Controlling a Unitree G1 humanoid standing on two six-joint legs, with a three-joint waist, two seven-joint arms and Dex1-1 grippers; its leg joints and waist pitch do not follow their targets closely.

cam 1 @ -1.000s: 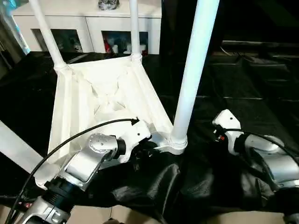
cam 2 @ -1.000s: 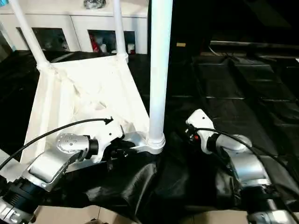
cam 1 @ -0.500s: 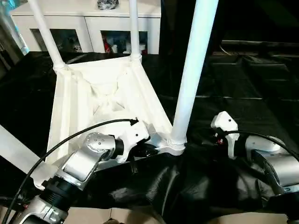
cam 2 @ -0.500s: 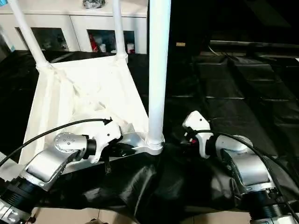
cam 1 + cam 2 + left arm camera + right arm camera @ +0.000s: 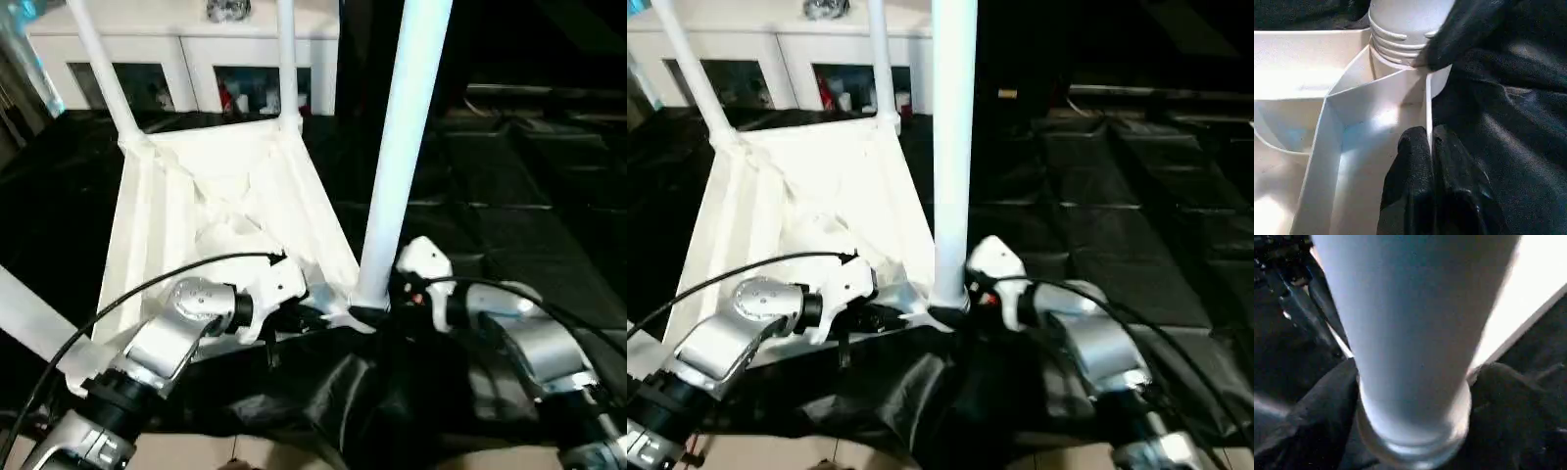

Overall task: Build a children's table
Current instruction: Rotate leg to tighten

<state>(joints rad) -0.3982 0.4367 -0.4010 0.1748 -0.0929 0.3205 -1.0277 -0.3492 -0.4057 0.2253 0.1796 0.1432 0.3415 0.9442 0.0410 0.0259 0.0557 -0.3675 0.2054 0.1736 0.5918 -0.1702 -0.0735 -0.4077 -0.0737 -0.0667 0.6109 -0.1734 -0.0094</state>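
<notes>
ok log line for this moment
left gripper: shut on table rim | right gripper: open around near leg | table: upside down

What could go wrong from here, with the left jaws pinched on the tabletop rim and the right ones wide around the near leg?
1. The left gripper clamps only a thin rim wall of the upturned tabletop; a push on the leg might slip or flex it.
2. The right gripper straddles the near leg low at its socket; closing off-centre could tilt the leg.
3. The black sheet bunches under the near corner, so the top may slide.
</notes>
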